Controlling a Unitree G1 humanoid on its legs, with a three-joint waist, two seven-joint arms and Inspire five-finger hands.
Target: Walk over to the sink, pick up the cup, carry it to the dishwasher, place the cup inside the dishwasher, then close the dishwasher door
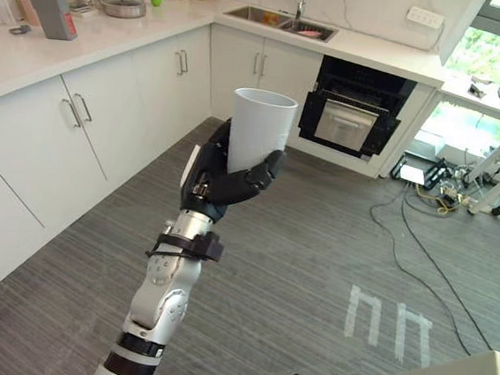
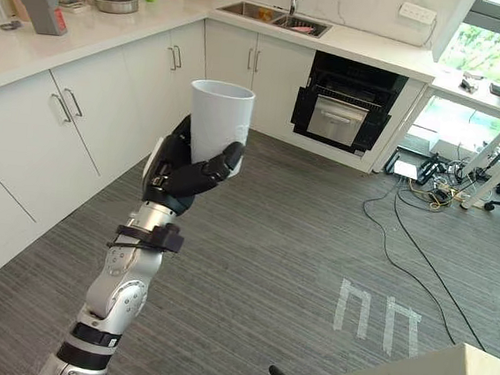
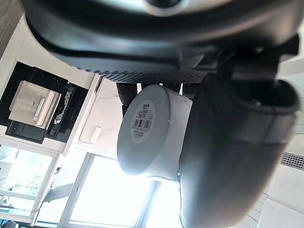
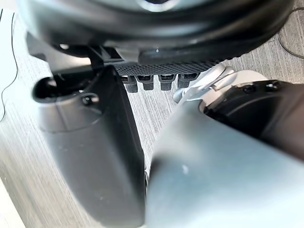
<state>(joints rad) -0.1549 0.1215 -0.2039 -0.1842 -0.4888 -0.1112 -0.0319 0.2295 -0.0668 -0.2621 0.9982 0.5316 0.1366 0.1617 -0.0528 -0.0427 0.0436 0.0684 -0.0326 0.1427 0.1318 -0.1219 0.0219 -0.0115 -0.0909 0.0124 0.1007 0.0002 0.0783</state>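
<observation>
Low over the floor (image 1: 315, 247) the right robot hand (image 4: 90, 142), its fingers spread open, left robot hand (image 1: 224, 181) raised, curled around the white cup (image 1: 260, 131) held upright, further the open dishwasher (image 1: 350, 117) under the desk (image 1: 114, 37), sink (image 1: 279, 20) in the desk behind.

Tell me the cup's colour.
White, with a plain wall. The cup, held in the left hand, shows best in the left eye view.

Open floor (image 1: 315, 247) runs to the dishwasher (image 1: 350, 117), cabinets (image 1: 87, 127) lining its left, cables (image 1: 421, 248) strewn right
</observation>
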